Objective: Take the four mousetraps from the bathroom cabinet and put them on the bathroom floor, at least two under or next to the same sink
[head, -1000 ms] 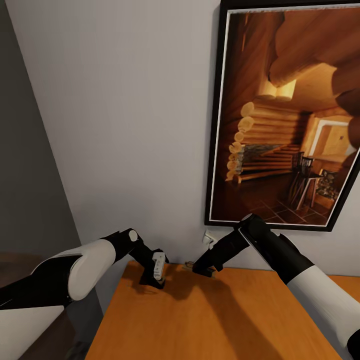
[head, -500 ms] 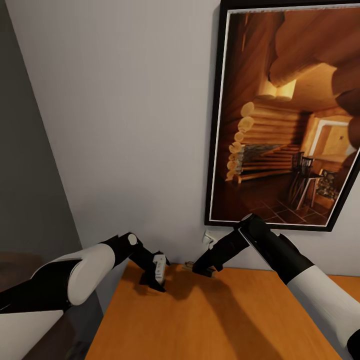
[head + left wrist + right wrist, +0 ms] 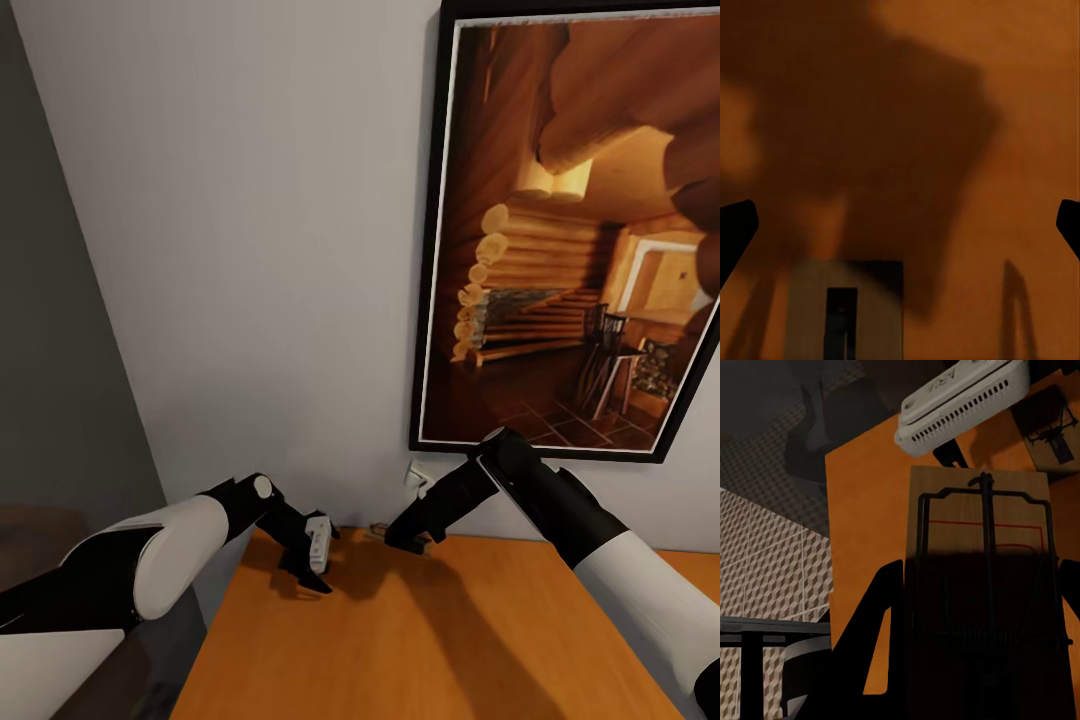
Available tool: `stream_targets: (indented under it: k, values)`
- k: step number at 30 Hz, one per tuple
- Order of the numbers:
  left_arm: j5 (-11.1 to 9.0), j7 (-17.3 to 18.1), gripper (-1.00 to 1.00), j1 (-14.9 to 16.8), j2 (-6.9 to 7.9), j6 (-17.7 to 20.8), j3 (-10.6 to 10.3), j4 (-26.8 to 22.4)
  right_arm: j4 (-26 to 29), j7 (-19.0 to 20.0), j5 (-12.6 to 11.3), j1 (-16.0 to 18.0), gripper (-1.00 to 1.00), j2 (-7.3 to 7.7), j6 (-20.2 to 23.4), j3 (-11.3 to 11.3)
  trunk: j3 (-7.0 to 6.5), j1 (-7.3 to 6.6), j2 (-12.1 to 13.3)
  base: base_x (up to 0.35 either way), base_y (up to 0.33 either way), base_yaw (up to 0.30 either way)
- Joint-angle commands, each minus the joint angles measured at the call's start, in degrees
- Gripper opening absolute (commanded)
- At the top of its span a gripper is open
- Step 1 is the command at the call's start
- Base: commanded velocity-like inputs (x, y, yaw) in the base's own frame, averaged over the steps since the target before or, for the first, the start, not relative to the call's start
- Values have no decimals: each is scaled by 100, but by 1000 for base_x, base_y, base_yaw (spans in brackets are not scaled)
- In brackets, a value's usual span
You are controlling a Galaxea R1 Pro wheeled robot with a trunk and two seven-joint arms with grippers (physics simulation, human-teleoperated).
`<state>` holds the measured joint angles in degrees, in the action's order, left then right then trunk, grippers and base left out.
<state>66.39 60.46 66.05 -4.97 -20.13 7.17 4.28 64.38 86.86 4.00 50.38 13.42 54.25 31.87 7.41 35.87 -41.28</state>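
Note:
The orange-brown cabinet (image 3: 420, 640) top runs below me against the wall. My right gripper (image 3: 407, 544) hovers at its back edge, shut on a mousetrap (image 3: 979, 547), a brown board with dark wire that stands close between the fingers (image 3: 881, 637) in the right wrist view. A second mousetrap (image 3: 1050, 435) lies flat on the cabinet top beyond it, beneath my left gripper (image 3: 312, 576). In the left wrist view this mousetrap (image 3: 844, 315) lies in shadow between the wide-apart fingertips (image 3: 735, 232) of the open left gripper (image 3: 900, 225). The cube-patterned bathroom floor (image 3: 765, 562) shows past the cabinet's edge.
A large black-framed picture (image 3: 570, 230) of a log cabin interior hangs on the white wall just behind the cabinet. A small white wall fitting (image 3: 418, 474) sits near the right gripper. The cabinet's left edge (image 3: 215, 620) drops off beside my left arm.
My left gripper has dropped slightly over the cabinet top. The right arm and its mousetrap have stayed still.

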Motion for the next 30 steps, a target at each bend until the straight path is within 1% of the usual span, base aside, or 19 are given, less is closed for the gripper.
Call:
stream_targets:
  k: [1,9,16,18,23,30]
  values:
    - [58,0,100,8,0,-26,48,12,5,60,39,7,-100,2,77,3,10,2,-9,0,0,0]
    - [65,16,100,5,15,-17,48,6,4,60,39,8,-100,3,77,3,10,2,-9,0,0,0]
    - [73,5,100,5,54,83,48,-1,4,60,39,7,-100,3,77,3,10,2,-9,0,0,0]
    - [74,3,100,5,76,91,48,-6,4,60,39,7,-100,3,77,3,10,2,-9,0,0,0]
    - [70,1,100,7,186,98,48,-29,4,60,39,7,-100,3,77,3,10,2,-9,0,0,0]
    - [72,1,100,11,230,97,36,-45,4,60,39,7,-100,3,77,3,10,2,-9,0,0,0]
